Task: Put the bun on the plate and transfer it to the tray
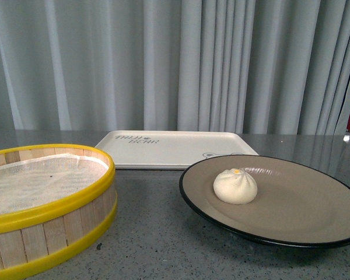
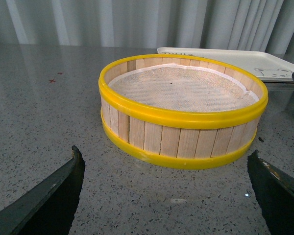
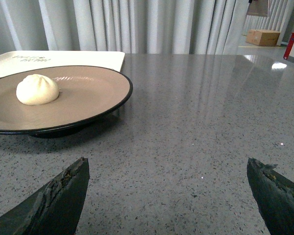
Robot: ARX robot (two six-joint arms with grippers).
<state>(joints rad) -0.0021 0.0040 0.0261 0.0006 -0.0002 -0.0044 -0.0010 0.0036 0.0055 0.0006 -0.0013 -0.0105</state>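
The bun (image 1: 235, 186) is seen resting on the plate (image 1: 303, 204), a little left of the plate's middle, so the first half of the task is judged done. The plate stands on the worktop (image 1: 151, 233) at the robot's right. The tray (image 1: 175, 149) lies behind it, further from the robot and somewhat to the left. The plate's far rim is seen just in front of the tray's near right corner; whether the two touch cannot be told.

The right gripper (image 3: 166, 164) is spread wide and holds nothing. It is set low over bare worktop, with the plate ahead of it and off to its left side. The left gripper (image 2: 164, 152) is likewise released and empty, and it faces the steamer basket (image 1: 46, 210), not the plate. The right arm is therefore judged the nearer one for the transfer.

No long axis is offered by the round plate, so its near or right-hand rim is the likely hold. The tray's long side runs across the robot's view, so the plate would be carried away from the robot and leftward onto it. Open worktop is seen to the right of the plate. A clear gap separates the plate from the basket. Tilting the shallow plate is judged the main risk, since the bun could roll.
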